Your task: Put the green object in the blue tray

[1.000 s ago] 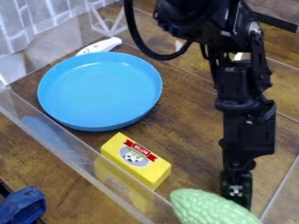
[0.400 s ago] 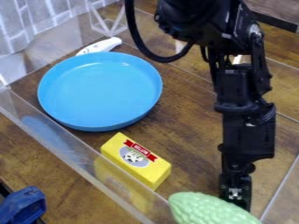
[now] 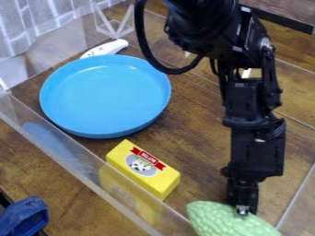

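Shifted since a second ago: arm leaned a little left, gripper [image 3: 245, 208] dropped slightly toward lower edge of frame, green object [image 3: 229, 221] nudged a bit right along bottom edge. Yellow box, blue tray, plastic handle unchanged.

Gripper at lower right, pointing steeply down, tips right at top of green object, apparently touching. Jaws small and dark against the vegetable; whether clenched on it or only pressed against it cannot be told from this view. Fingers look drawn close together.

Green object at bottom edge, right of centre, partly cut off by frame, bumpy pale green surface, lying on worktop [image 3: 197, 120]. Not in tray.

Blue tray [image 3: 105, 94] upper left to centre, round, shallow, nothing inside. Well apart from green object.

Yellow box with red label [image 3: 140, 169] lower centre, between tray and green object, just left of green object, near tray's lower rim. Sits just left of the direct line from vegetable to tray.

Dark blue plastic handle [image 3: 22, 219] lower left corner, beyond clear plastic wall [image 3: 55, 147] running diagonally along left side. White object [image 3: 105, 49] just past tray's upper rim. Black cable [image 3: 145, 48] looping from arm at top centre, hanging above tray's right edge.
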{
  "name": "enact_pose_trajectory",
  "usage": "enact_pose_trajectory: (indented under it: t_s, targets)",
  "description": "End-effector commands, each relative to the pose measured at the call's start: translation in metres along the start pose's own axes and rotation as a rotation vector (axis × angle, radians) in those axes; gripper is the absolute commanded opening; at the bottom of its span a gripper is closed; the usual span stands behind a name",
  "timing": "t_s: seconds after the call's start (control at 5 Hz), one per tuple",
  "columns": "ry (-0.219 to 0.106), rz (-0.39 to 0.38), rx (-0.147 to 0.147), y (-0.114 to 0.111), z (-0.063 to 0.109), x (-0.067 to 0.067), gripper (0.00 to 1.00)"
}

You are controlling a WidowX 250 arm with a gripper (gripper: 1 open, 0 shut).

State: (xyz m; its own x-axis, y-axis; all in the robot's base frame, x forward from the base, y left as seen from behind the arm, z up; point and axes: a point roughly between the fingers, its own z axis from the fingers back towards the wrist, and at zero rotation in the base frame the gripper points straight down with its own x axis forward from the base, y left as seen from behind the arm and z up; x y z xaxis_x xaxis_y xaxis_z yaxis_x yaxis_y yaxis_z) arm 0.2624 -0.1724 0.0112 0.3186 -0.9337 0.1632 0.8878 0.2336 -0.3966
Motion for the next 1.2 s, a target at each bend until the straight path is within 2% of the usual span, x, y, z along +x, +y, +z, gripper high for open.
enact_pose_trajectory:
  t_s: [0.0, 0.6, 1.0]
  targets:
    - [0.04, -0.001, -0.021, -0.007, -0.002, -0.012, 0.0]
    - [0.062, -0.014, -0.023, -0.012, 0.017, -0.016, 0.0]
    - [0.074, -0.024, -0.027, -0.006, 0.027, -0.015, 0.0]
